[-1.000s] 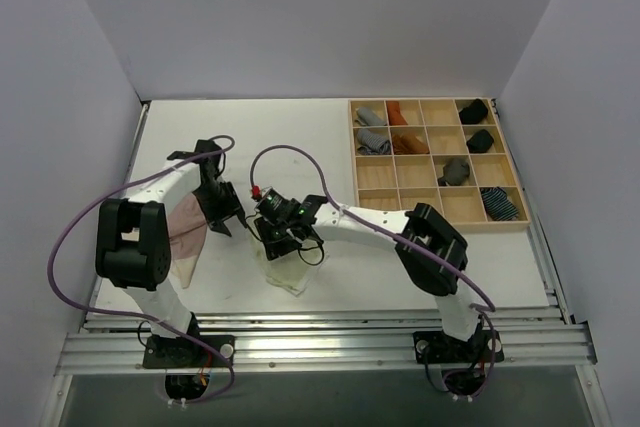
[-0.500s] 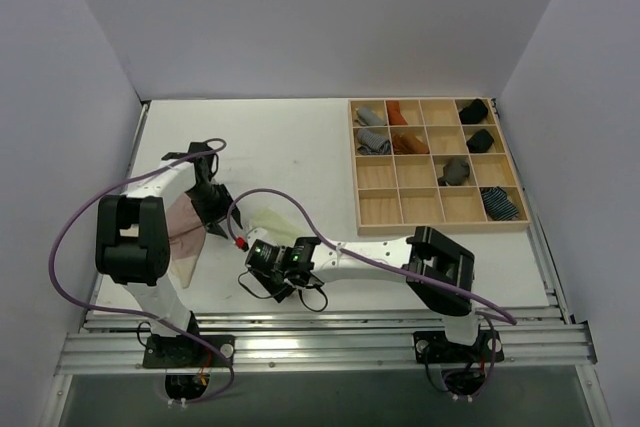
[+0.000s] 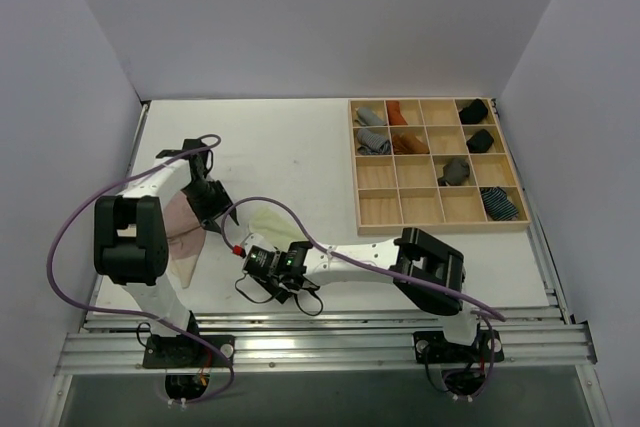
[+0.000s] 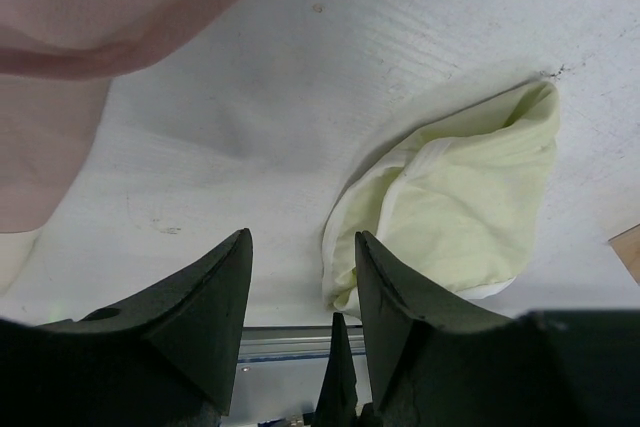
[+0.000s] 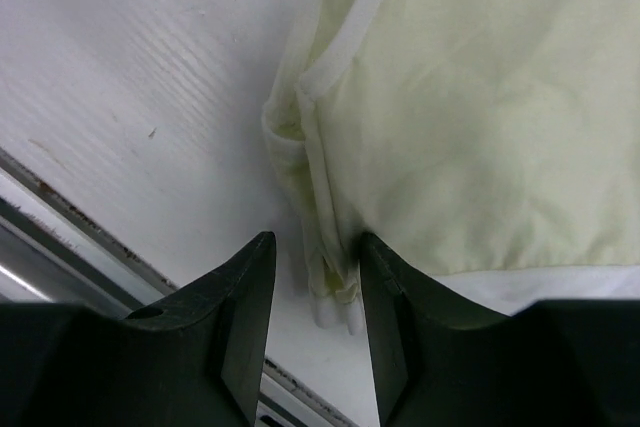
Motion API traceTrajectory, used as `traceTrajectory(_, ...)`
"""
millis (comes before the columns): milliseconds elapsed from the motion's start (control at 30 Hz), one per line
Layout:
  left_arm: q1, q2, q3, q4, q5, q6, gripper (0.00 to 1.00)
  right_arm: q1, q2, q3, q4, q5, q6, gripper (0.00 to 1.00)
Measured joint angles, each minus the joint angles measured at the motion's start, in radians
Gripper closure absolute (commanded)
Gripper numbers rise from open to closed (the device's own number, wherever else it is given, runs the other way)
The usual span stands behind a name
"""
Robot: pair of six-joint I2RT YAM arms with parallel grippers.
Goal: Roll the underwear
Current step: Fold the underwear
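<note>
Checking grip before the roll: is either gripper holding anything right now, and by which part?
Nothing is held. The right gripper stands open astride the bunched edge of the pale yellow-green cloth briefs, not pinching it; the left gripper is open and empty.

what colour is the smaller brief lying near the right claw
The brief is pale yellow-green with white edging; the right wrist view shows it best.

No legible text, labels or numbers

Pink underwear (image 3: 182, 227) partly under left arm (image 3: 150, 185), yellow-green underwear (image 5: 480, 97) cropped in right wrist view
</note>
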Motion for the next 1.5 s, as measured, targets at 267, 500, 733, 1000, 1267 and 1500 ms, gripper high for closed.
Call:
traceTrajectory(267,0.046,0.0,0.011,-0.006,-0.004,0.005,0.46,-0.008,0.031,0.011,0.036,-0.004,-0.023,0.97)
traceTrajectory(500,0.135,0.0,0.011,-0.013,0.0,0.009,0.46,-0.036,0.021,0.036,0.043,-0.129,0.006,1.0)
traceTrajectory(733,0.133,-0.032,0.001,-0.018,0.021,0.001,0.46,-0.177,-0.088,-0.049,0.155,-0.324,0.089,1.0)
traceTrajectory(1000,0.039,-0.061,-0.048,0.007,0.087,-0.058,0.44,-0.326,-0.161,-0.189,0.289,-0.469,0.164,1.0)
traceTrajectory(1267,-0.048,-0.034,0.023,0.02,0.118,-0.101,0.43,-0.368,-0.162,-0.227,0.329,-0.534,0.177,1.0)
traceTrajectory(1500,-0.072,0.064,0.196,0.044,0.147,-0.105,0.67,-0.373,-0.175,-0.224,0.312,-0.547,0.151,1.0)
